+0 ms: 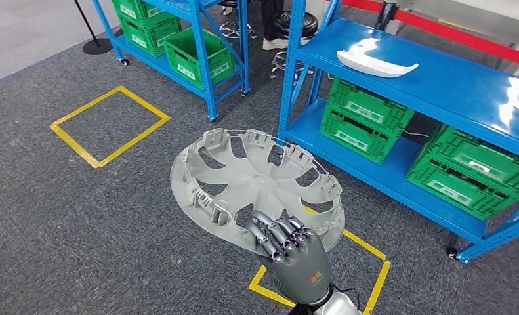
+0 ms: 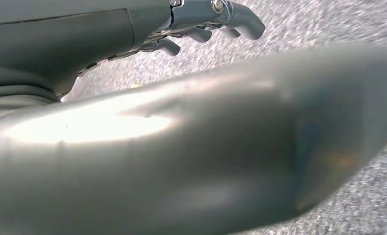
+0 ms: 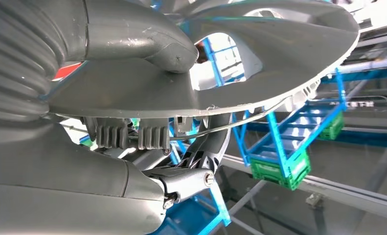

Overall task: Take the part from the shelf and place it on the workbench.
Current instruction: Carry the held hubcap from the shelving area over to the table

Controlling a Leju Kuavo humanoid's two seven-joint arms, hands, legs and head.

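The part is a grey wheel cover with open spokes and clips round its rim. It hangs tilted over the carpet in the head view, its inner side facing up. My right hand grips its near rim, fingers curled over the edge from below. In the right wrist view the thumb presses one face of the wheel cover and the fingers wrap under its rim. In the left wrist view my left hand hangs over grey carpet with nothing in it, a blurred grey shape in front.
A blue shelf stands to the right, carrying a white curved part, with green crates below. A second blue shelf with green crates stands at the back left. Yellow tape squares mark the carpet. A person's shoe shows behind.
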